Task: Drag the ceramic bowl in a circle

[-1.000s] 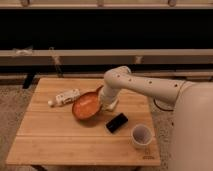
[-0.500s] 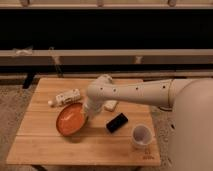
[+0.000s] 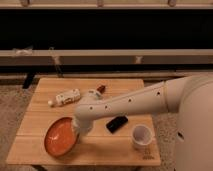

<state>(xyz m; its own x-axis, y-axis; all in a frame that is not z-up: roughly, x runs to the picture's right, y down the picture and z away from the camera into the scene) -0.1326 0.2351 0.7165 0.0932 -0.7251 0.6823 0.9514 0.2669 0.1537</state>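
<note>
**Bowl shifted toward front-left corner**

You have dragged the ceramic bowl [image 3: 60, 136] from mid-table toward the front-left corner of the table [image 3: 125, 151]. The gripper [image 3: 80, 131], clamped on the bowl's right rim, travelled with it.

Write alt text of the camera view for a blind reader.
A white robot arm reaches from the right, its gripper shut on the right rim of a round, shallow orange ceramic bowl at the front left of a wooden table. Also on it: a white bottle lying down, a flat black rectangular object and a small white cup.
</note>
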